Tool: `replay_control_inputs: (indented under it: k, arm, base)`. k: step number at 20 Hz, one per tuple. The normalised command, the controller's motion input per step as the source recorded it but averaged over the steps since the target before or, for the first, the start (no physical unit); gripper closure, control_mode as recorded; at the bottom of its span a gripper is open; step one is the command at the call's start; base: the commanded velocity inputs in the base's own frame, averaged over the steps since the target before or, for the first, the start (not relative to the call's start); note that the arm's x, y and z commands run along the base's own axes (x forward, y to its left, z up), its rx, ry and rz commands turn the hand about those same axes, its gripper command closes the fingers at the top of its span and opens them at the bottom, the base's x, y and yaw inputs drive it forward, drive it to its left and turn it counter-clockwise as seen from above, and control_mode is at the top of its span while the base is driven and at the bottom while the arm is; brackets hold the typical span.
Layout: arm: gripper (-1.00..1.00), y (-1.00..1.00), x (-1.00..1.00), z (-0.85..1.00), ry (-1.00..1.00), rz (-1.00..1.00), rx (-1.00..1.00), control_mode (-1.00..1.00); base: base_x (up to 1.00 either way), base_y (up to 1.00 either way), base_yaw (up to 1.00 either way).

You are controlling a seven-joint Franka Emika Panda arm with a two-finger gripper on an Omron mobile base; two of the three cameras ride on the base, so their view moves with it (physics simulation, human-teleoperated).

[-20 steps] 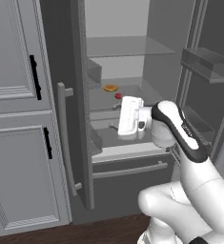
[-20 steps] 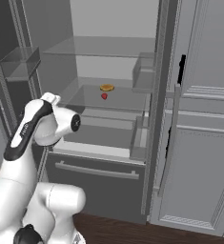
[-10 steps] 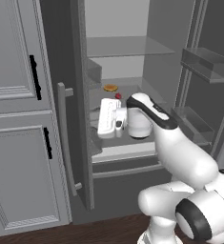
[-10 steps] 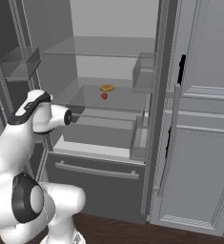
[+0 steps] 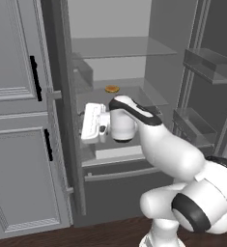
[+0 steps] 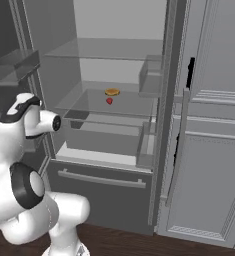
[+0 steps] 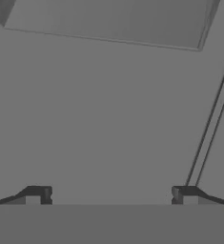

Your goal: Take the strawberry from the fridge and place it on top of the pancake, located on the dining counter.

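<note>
the tool (image 7: 111, 193) is wide and holds nothing. turn it toward the tiny bright red strawberry (image 6: 109, 101) near the glass shelf's (image 6: 129, 105) front edge, coming in slow.

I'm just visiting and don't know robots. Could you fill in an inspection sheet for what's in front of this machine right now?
Surface: glass shelf inside the open fridge.
Job's things: strawberry on that shelf, untouched.
Clutter: flat orange-tan round food just behind the strawberry.
Grippers: gripper open, nothing between the fingertips; the hand sits at the fridge's left side, below shelf level.
Cables: nothing seen.
Surroundings: light grey cabinets, dark wood floor.
</note>
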Motion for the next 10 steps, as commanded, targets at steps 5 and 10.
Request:
replay_control_inputs:
  k: [5,10]
  arm:
    - [-1.00,0.35,0.00,-0.01,0.01,0.00,0.00,-1.00]
    - [-1.00,0.43,0.00,0.00,0.07,0.00,0.00,-1.00]
  base:
    - [0.00,0.00,0.00]
    - [0.00,0.00,0.00]
